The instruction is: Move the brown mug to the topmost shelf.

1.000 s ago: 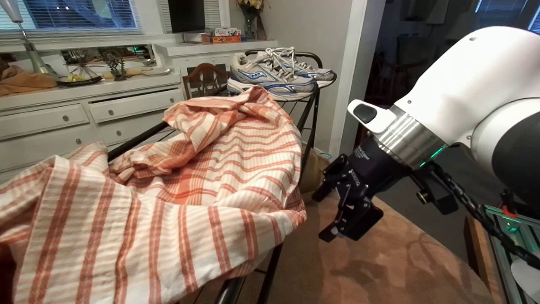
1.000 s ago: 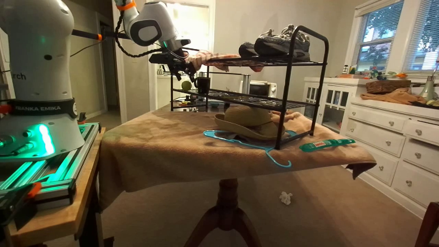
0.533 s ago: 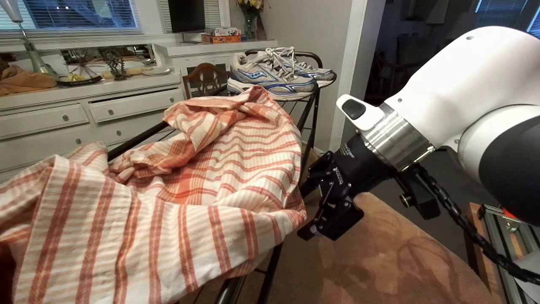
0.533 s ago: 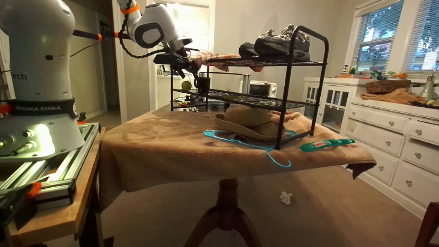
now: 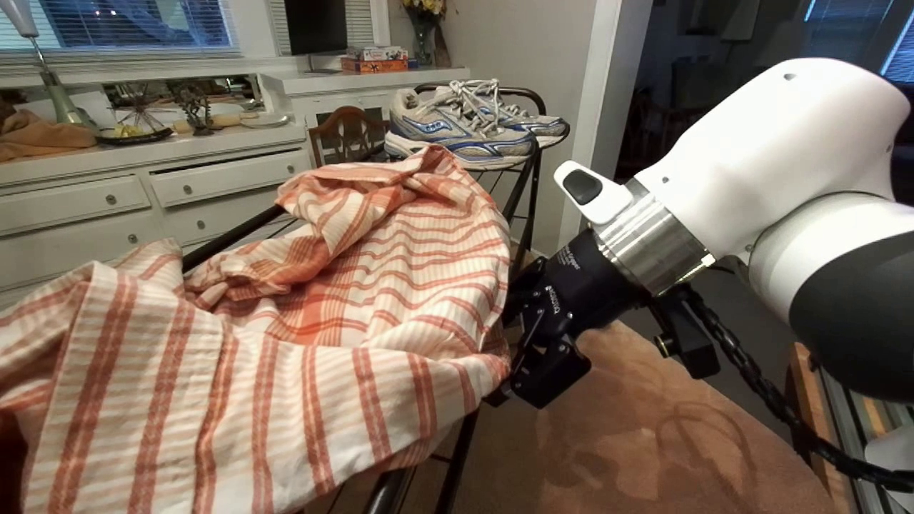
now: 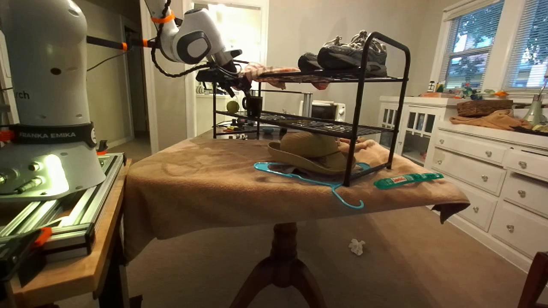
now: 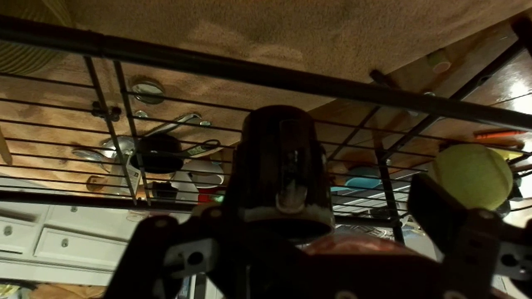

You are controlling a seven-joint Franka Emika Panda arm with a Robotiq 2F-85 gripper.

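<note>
A black two-fingered gripper [image 7: 314, 199], its fingers spread wide, tilts downward at the end of a white robot arm [image 5: 764, 150]. Between the fingers in the wrist view, which is upside down, is a glossy dark brown ceramic mug [image 7: 286, 158], cylindrical, with one loop handle facing the viewer. One finger overlaps the mug's side, and whether it touches cannot be told; the opposite finger is well apart from it. The mug stands upright on the black wire middle shelf [image 7: 187, 60] of a metal-bar rack [image 6: 358, 100], just below the fingertips in an exterior view.

On the same level, near the mug, sits a fuzzy yellow-green tennis ball [image 7: 474, 174], partly covered by a finger.

Above is the topmost shelf [image 5: 239, 233], edged in black metal bar. An orange-and-white striped cloth [image 5: 400, 250] drapes over it in loose folds, hiding part of one finger. Beyond the cloth rests a pair of grey-and-blue running shoes [image 5: 457, 135].

Under the middle shelf, a tan brimmed hat [image 6: 306, 147] overlaps a light blue plastic hanger [image 6: 335, 186] on a brown towel-like table covering [image 6: 192, 171]. Near a rack leg lies a long green packet [image 6: 411, 179]. A crumpled white scrap [image 6: 356, 247] lies on the floor [image 6: 398, 256].
</note>
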